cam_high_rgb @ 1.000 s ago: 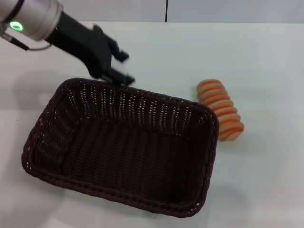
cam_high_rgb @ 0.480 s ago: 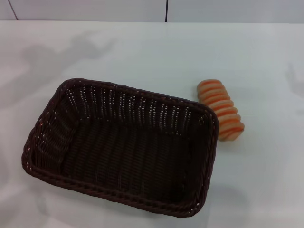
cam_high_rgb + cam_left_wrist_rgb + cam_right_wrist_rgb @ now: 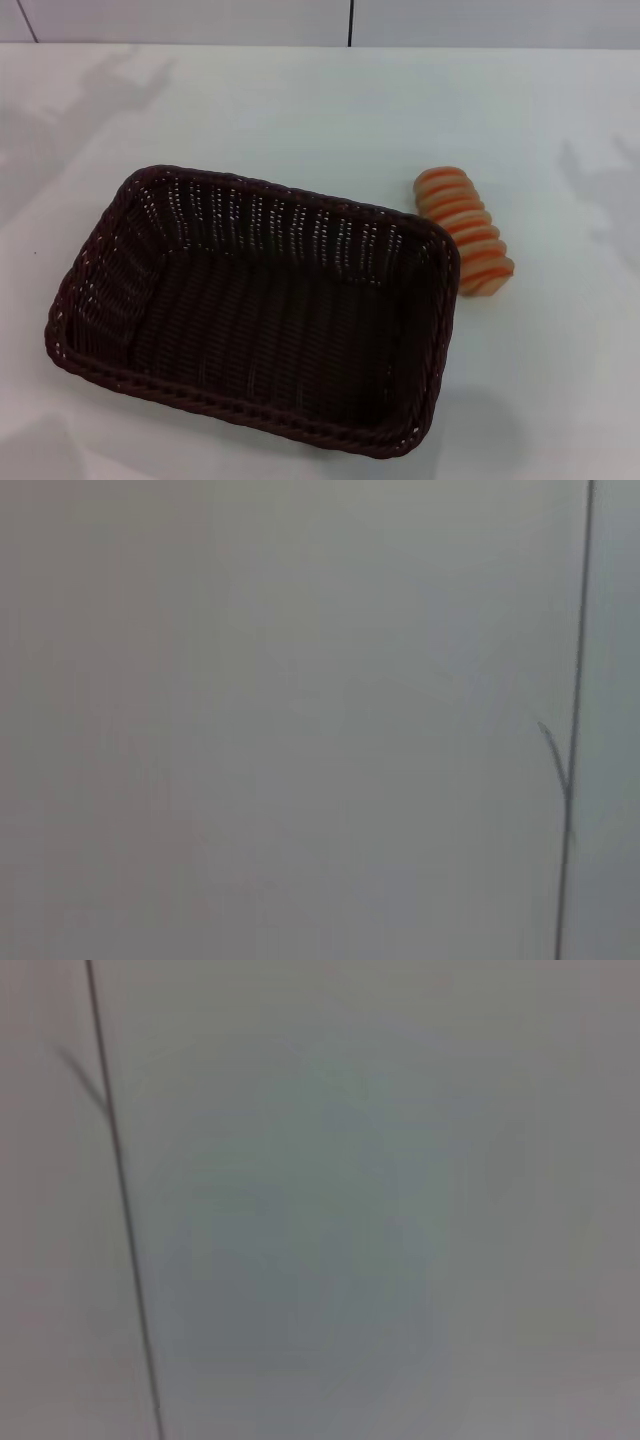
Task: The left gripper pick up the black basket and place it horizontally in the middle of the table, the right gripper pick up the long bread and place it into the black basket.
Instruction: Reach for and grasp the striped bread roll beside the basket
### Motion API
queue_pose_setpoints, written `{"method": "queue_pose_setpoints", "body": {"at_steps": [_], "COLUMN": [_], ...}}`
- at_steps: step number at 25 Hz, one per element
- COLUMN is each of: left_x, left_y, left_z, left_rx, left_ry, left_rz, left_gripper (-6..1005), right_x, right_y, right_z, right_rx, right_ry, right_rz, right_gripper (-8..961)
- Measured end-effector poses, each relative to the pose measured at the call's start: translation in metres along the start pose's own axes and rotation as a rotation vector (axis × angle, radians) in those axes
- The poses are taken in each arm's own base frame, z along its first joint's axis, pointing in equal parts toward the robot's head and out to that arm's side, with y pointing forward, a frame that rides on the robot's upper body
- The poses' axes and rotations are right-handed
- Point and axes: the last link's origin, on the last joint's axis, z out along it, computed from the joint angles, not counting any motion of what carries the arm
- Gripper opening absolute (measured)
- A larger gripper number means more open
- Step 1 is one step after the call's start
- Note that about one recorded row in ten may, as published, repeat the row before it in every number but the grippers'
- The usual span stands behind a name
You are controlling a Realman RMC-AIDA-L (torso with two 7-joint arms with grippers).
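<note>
White and glossy, the table (image 3: 300,110) fills the head view up to a pale wall with one dark vertical seam at the back. The black basket (image 3: 250,310) serves as landmark: it rests open side up near the middle of the table, long axis running roughly crosswise with a slight skew, so that its far right corner sits lower in the view than its far left corner. Its interior holds nothing. This lie suggests the basket part of the task is done, since a wide, level opening is what a load from the right side needs.

The long bread (image 3: 466,231) lies on the table just beside the basket's far right corner, outside the braided rim, close to it or barely touching; contact cannot be settled. It rests on its side, stripes crosswise, its length angled away from the basket toward the near right. It is not yet in the basket.

Neither the left gripper nor the right gripper shows in the head view; only their soft, forked shadows fall on the table, to the far left and to the far right of the basket. Both wrist views show only a blank pale surface with a thin dark seam, so neither arm is near the work, and the prongs of the two shadows show both pairs of fingers partly open.

The remaining step, by judgement, is the bread: the right gripper would come in from the basket's right side, where the loaf lies unobstructed.
</note>
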Motion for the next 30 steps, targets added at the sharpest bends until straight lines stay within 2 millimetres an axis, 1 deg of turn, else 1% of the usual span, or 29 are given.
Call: {"method": "queue_pose_setpoints", "body": {"at_steps": [4,11,17,24,30], "left_x": [-0.001,0.001,0.001,0.0,-0.001], "left_y": [-0.004,-0.009,-0.012,-0.014,-0.014], "left_z": [-0.002,-0.003,-0.003,-0.003,-0.003], "left_rx": [0.024,0.054,0.073,0.091,0.093], "left_ry": [0.001,0.006,0.009,0.01,0.01], "left_rz": [-0.001,0.004,0.012,0.014,0.018], "left_gripper": [625,625,625,625,625], "right_x": [-0.004,-0.007,-0.01,-0.003,-0.001], "right_y": [0.006,0.008,0.01,0.022,0.031], "right_z": [0.001,0.009,0.017,0.03,0.034], "right_rx": [-0.03,-0.058,-0.078,-0.13,-0.167], "right_ry": [0.086,0.248,0.322,0.43,0.482], "right_rz": [-0.02,-0.057,-0.096,-0.141,-0.159], "right_gripper": [679,680,679,679,680]}}
